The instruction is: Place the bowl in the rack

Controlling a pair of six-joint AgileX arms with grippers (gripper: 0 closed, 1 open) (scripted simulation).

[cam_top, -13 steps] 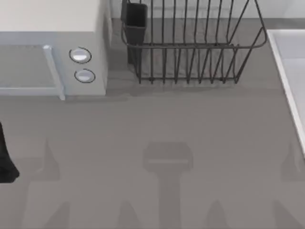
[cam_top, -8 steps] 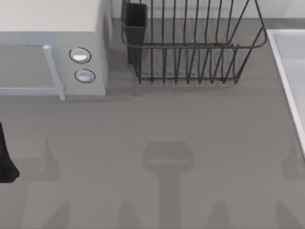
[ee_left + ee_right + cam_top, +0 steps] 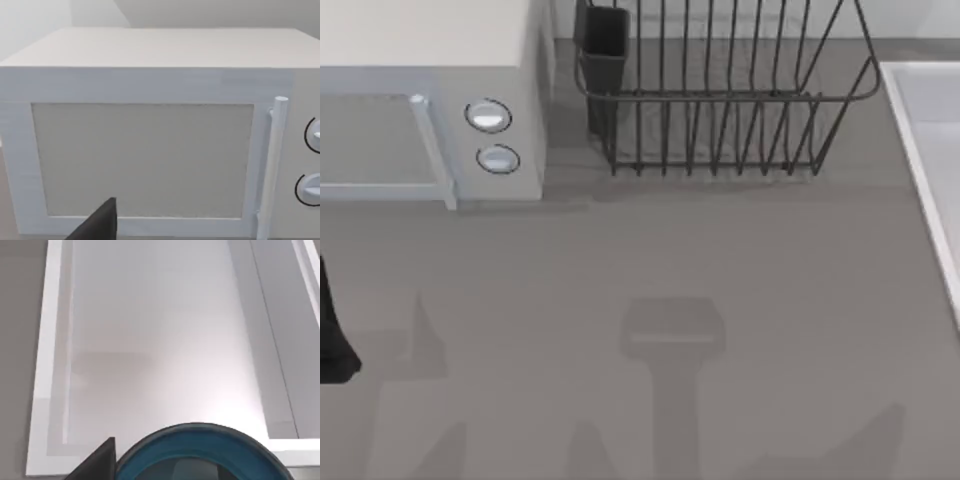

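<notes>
A: What is laid out on the table [image 3: 720, 260], taken from the largest thing down?

B: A white microwave [image 3: 430, 110] is set at the far left, door shut, handle and two knobs faced toward the near side. A pale tray [image 3: 930, 150] with a raised rim is laid along the right edge. The rack [image 3: 720, 100] is stood at the far middle, its utensil cup [image 3: 603, 45] at its left corner and its upright bars left free to receive a dish.

A: And the bowl?

B: The blue rim of the bowl [image 3: 200, 452] is seen in the right wrist view, over the tray's near edge, just beside a dark finger [image 3: 97, 462]. It is judged to be the next thing grasped, yet whether the right gripper is open or closed cannot be told.

A: The left arm?

B: It is parked at the near left edge [image 3: 332, 330], pointed at the microwave door; a single finger [image 3: 97, 225] is shown, so its gripper's state cannot be told either.
</notes>
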